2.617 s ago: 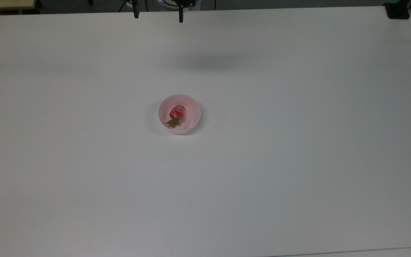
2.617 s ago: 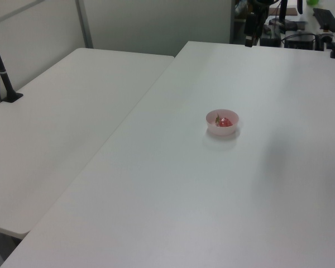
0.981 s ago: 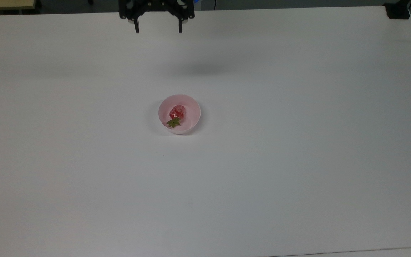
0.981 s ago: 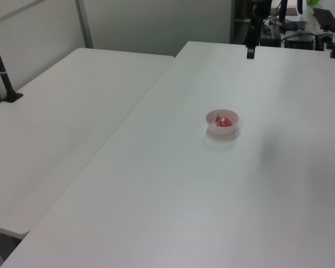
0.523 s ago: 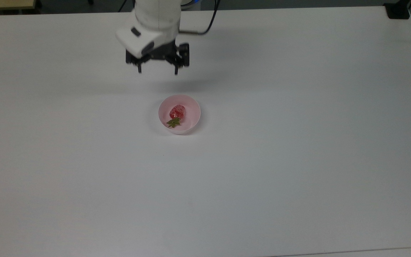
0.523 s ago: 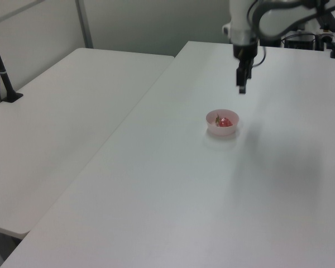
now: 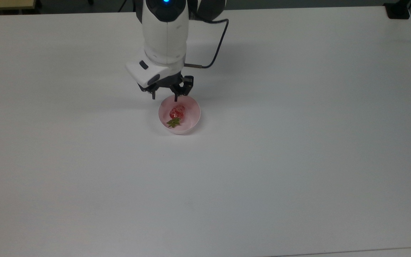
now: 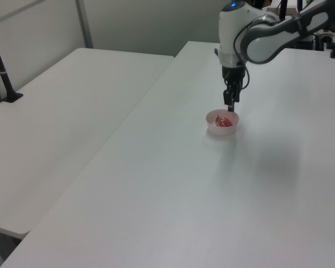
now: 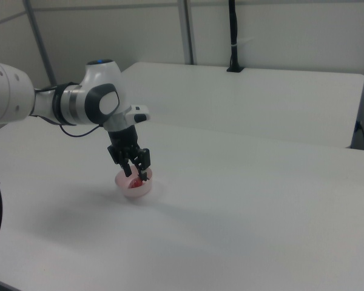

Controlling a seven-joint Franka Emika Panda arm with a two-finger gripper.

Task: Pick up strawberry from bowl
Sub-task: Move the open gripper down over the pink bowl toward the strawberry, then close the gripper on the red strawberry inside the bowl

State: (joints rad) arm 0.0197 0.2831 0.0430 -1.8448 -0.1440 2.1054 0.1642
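Small round pale pink bowl (image 7: 190, 117) sits upright on the wide white matte table (image 7: 298, 142), roughly mid-table in the top view. Small glossy red strawberry (image 7: 177, 112) with a green leafy cap lies inside the bowl, cap toward the top view's lower left, red body toward the top view's upper side; nothing grips it. White Franka arm (image 7: 165, 32) with a black cable reaches in from the top view's upper edge. Black two-finger gripper (image 7: 165, 96) points down, fingers spread apart with an open gap, empty. In the top view one fingertip overlaps the bowl's upper rim just above the strawberry, the other sits just outside the rim on the top view's left. Left view: gripper (image 8: 230, 107) hangs directly over the bowl (image 8: 213, 126), tips close to the rim; strawberry (image 8: 225, 121) shows red inside. Right view: gripper (image 9: 137, 172) at the bowl (image 9: 141, 190), tips at or just over rim level; can't tell whether they touch the strawberry (image 9: 134, 182). Second white table (image 8: 61, 123) adjoins on the left view's left, black post (image 8: 1, 67) standing on it.
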